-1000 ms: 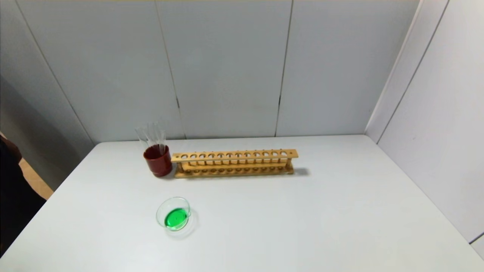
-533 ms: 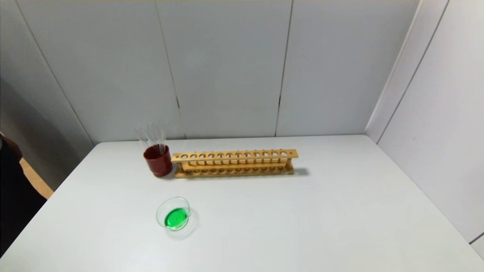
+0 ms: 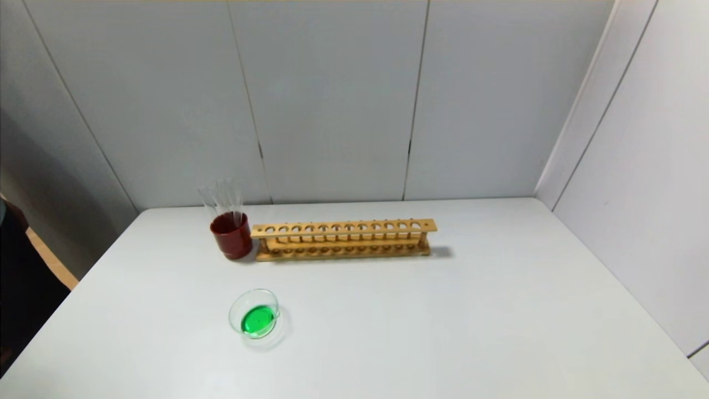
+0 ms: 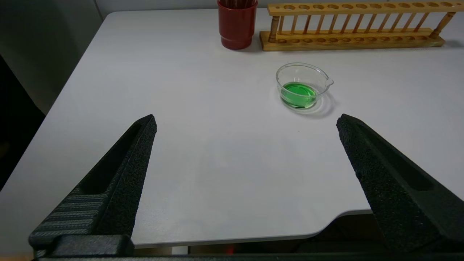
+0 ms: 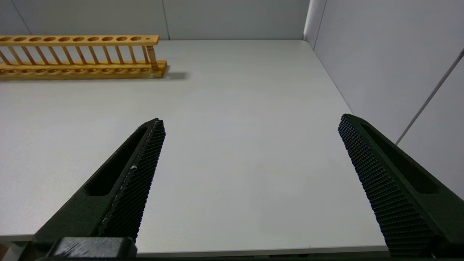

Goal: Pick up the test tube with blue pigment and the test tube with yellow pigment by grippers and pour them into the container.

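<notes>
Since both grippers hang empty well above the table, left gripper [image 4: 246,121] and right gripper [image 5: 250,121] alike spread wide, the pour looks finished. Low left in the head view, the container [image 3: 254,313] holds green liquid. Farther back, clear tubes [image 3: 221,197] stand in the red cup [image 3: 231,235] beside the wooden rack [image 3: 343,239]. Best keep both arms clear.

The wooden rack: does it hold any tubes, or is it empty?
Empty. In the head view every hole along the wooden rack shows open, with no glass standing in it. The clear tubes stand in the red cup beside its end.
</notes>
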Robot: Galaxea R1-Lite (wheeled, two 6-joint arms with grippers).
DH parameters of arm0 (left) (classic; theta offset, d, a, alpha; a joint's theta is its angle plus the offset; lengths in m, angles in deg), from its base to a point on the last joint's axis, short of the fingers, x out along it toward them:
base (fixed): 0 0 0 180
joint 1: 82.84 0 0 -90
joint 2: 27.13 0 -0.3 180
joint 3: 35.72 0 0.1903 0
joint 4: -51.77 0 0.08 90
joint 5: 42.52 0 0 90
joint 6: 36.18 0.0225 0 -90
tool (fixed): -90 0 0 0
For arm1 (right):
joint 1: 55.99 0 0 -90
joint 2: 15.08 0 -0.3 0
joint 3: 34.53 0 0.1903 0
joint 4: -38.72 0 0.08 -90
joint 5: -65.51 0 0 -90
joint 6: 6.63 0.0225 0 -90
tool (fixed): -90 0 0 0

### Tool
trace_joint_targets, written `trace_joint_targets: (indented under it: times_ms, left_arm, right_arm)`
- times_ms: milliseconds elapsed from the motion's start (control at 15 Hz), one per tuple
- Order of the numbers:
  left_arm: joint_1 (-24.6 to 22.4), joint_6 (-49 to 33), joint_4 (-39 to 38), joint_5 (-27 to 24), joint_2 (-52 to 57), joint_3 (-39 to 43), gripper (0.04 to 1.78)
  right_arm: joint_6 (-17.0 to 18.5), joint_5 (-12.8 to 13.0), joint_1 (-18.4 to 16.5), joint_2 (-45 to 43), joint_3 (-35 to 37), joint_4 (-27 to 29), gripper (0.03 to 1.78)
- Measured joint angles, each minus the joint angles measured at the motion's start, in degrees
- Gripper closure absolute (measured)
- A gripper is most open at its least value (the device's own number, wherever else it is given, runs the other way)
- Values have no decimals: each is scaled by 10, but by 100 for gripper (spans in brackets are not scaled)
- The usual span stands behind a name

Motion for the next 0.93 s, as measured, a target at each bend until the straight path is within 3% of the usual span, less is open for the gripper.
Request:
trace_joint_targets:
  times_ms: [333,933]
  left_arm:
    - [-3,81,-58,9,0,33,7]
    - [-3,75,-82,-4,0,46,7]
  right_arm:
    - [0,0,0,0,0,0,6]
    - [0,0,0,0,0,0,6]
